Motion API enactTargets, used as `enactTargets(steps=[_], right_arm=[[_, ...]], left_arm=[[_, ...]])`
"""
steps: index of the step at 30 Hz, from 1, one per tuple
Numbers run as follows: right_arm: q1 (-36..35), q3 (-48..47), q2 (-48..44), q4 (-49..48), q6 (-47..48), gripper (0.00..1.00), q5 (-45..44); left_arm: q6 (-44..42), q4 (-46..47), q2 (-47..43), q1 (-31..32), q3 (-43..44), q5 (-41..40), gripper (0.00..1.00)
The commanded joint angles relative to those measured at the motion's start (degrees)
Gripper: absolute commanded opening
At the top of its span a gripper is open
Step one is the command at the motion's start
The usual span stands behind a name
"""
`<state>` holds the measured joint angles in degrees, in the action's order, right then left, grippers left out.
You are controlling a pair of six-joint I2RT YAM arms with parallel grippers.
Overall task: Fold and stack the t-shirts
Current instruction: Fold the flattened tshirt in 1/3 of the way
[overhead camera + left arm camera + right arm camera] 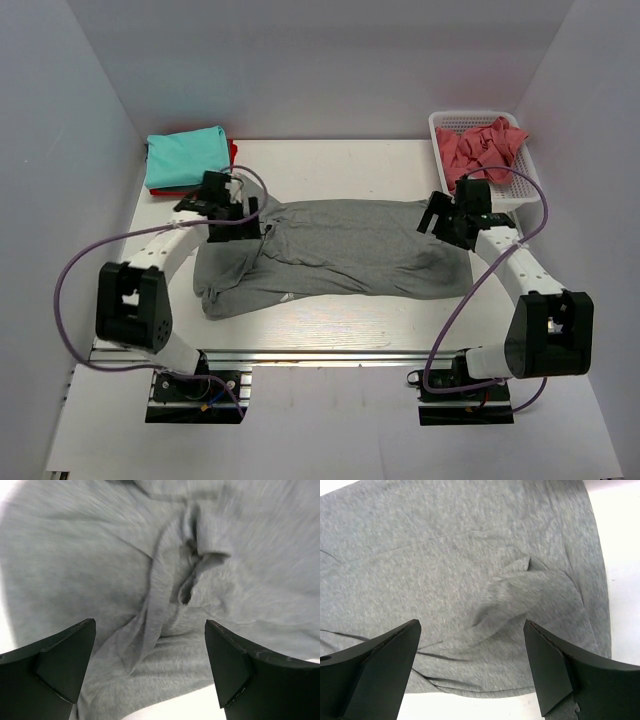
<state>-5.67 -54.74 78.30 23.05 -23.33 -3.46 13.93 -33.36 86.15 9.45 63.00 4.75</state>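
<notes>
Grey cloth takes up the middle of the tabletop [380, 322]. The grey t-shirt [350, 250] lies crosswise, its near edge just inside the front rim, with a small white mark [287, 297] close to that edge. Its left end is bunched and doubled over on itself. The right end lies flatter, apart from one raised wrinkle.

Over the rumpled left end hang the left fingers [238, 212], spread wide with nothing between them. The right fingers [440, 215] hover over the right end, likewise released and empty. With one arm at each end, I'd guess they are placed to smooth the shirt or take hold of it for its next fold.

A narrow bare strip runs along the front, and a broader one lies behind the shirt, so folding away from the arms has more room.

Farther back, in the left corner, a teal t-shirt [185, 155] sits folded on a red t-shirt [232, 153]; that looks like the stack the grey one should join. At the far right a white mesh basket [436, 122] stands by the wall, holding a heaped coral-pink t-shirt [485, 145] not yet folded. The right arm works near that basket, so that side is the tighter one.
</notes>
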Motion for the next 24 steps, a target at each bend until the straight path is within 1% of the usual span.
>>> enactTargets(steps=[1,2,3,4,6,7,9,10,11,12,16,17,18,20,21,23,24], right_arm=[[-0.74,-2.65,0.88,-1.25,1.27,0.89,-0.31],[-0.83,-2.56,1.06,-1.16,1.53,0.89,-0.31],[-0.83,-2.74,1.32,-1.16,1.62,0.89,-0.58],[-0.92,-2.74,1.67,-0.99,1.8,0.89,-0.67],[-0.75,-2.91,2.47,-0.81,1.98,0.89,-0.93],[-0.74,-2.92,2.73,-0.81,1.97,0.89,-1.1],[-0.74,-3.27,3.52,-0.29,2.24,0.89,-1.19],[-0.74,-3.35,3.78,-0.11,2.33,0.89,-1.11],[-0.74,-3.35,4.22,-0.11,2.24,0.89,-0.76],[-0.74,-3.53,4.4,-0.02,2.33,0.89,-0.84],[-0.66,-3.88,5.02,0.51,2.33,0.89,-1.8],[-0.74,-3.88,5.02,0.94,2.33,0.89,-1.72],[-0.57,-3.88,5.1,0.95,2.59,0.89,-1.9],[-0.57,-4.06,5.1,1.12,2.42,0.89,-2.51],[-0.39,-4.06,5.19,1.3,2.41,0.89,-2.86],[-0.57,-4.15,5.19,1.3,2.5,0.89,-3.39],[-0.48,-4.15,5.11,1.3,2.5,0.89,-3.48]], left_arm=[[-4.96,-3.1,3.84,5.13,1.42,-6.14,1.0],[-4.97,-3.72,5.24,6.88,1.42,-7.64,1.0],[-5.84,-3.73,5.87,7.68,1.42,-10.35,1.0],[-5.85,-3.73,6.48,8.29,1.42,-11.42,1.0],[-5.85,-4.43,8.84,9.09,1.42,-14.24,0.96],[-5.85,-4.43,9.82,9.79,2.03,-14.86,0.93],[-5.33,-5.91,11.84,10.32,3.96,-18.18,0.88],[-3.84,-6.44,13.42,10.32,4.67,-19.77,0.83],[-2.96,-7.84,13.95,10.84,5.46,-22.39,0.76],[-2.25,-7.86,13.96,10.85,6.68,-23.2,0.73],[-1.63,-6.28,13.34,10.85,6.69,-23.21,0.59],[-2.15,-6.27,13.34,10.33,6.69,-23.21,0.54],[-2.16,-5.66,12.73,10.32,6.69,-23.21,0.41],[-3.11,-4.88,12.73,9.8,5.56,-22.6,0.26],[-3.12,-4.87,12.12,9.79,5.55,-22.07,0.1],[-3.82,-3.64,10.62,9.27,4.15,-21.2,0.0],[-5.57,-1.9,9.05,9.27,3.01,-19.1,0.0]])
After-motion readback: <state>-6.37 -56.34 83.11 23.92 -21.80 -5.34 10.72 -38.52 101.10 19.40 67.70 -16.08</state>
